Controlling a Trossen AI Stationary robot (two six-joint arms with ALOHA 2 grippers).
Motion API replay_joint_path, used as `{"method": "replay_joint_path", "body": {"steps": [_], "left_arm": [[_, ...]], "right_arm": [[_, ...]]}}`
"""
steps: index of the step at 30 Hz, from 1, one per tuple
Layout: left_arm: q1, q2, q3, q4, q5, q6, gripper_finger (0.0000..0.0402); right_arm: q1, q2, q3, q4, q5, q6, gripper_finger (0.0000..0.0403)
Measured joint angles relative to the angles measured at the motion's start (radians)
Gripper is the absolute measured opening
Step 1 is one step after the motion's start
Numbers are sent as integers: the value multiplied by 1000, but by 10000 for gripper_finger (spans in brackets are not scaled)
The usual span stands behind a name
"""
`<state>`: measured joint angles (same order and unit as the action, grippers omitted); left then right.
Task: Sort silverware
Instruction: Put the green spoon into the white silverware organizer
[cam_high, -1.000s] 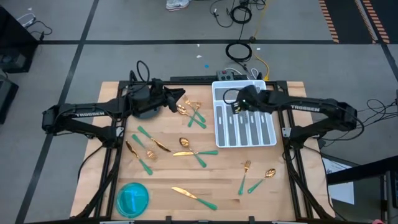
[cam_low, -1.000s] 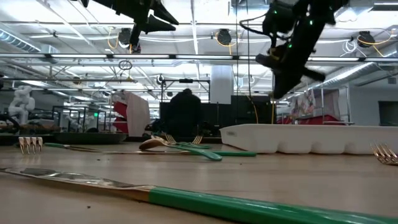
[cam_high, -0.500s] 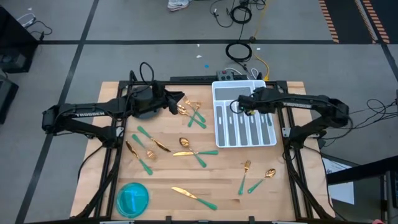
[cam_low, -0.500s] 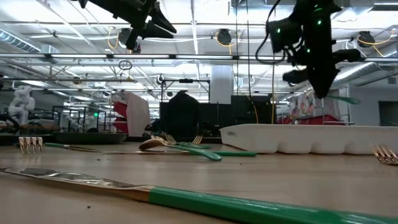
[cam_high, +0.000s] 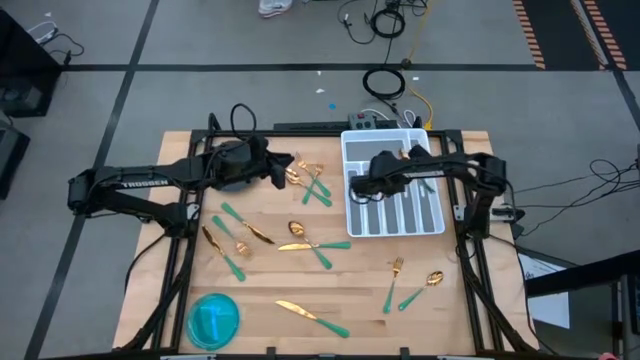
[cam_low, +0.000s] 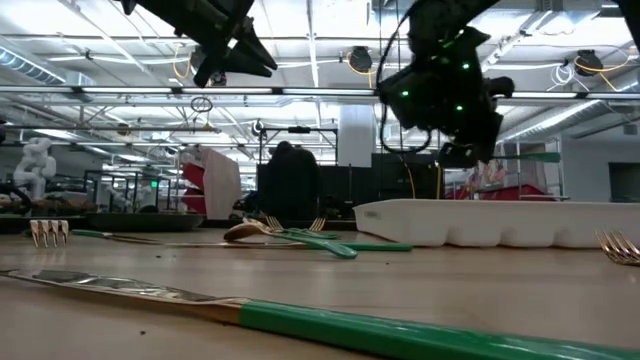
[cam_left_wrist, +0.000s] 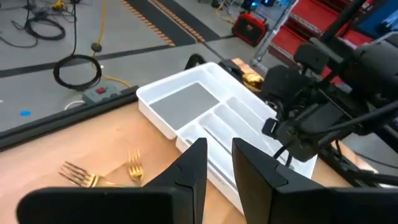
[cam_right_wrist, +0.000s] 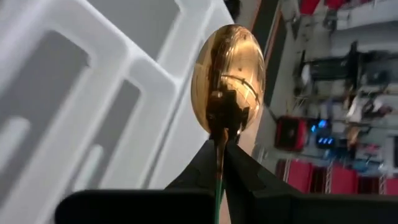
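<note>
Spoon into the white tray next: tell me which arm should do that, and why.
Right. The right gripper is shut on a spoon and hangs over the white tray. The left gripper holds nothing and sits over the forks beside the tray, so it would need a pickup first.

Two arms (cam_high: 130, 185), one white tray (cam_high: 386, 141), one blue dish (cam_high: 214, 317) — roughly a dozen gold-and-green utensils (cam_high: 312, 318).

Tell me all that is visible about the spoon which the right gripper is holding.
The spoon has a shiny gold oval bowl that mirrors the room, a thin gold neck and a green handle. The right gripper is shut on the neck, just below the bowl, which sticks out past the fingertips. It is held in the air above the white slotted tray, touching nothing but the fingers. In the low view the green handle projects sideways.
</note>
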<state>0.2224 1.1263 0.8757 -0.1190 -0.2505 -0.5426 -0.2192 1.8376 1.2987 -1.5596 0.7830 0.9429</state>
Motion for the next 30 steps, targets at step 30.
{"method": "replay_joint_path", "body": {"steps": [30], "left_arm": [[14,-1,0,-2,140,-2,82]], "right_arm": [[-37,-370,-316,1541,-1157,-499,0]]}}
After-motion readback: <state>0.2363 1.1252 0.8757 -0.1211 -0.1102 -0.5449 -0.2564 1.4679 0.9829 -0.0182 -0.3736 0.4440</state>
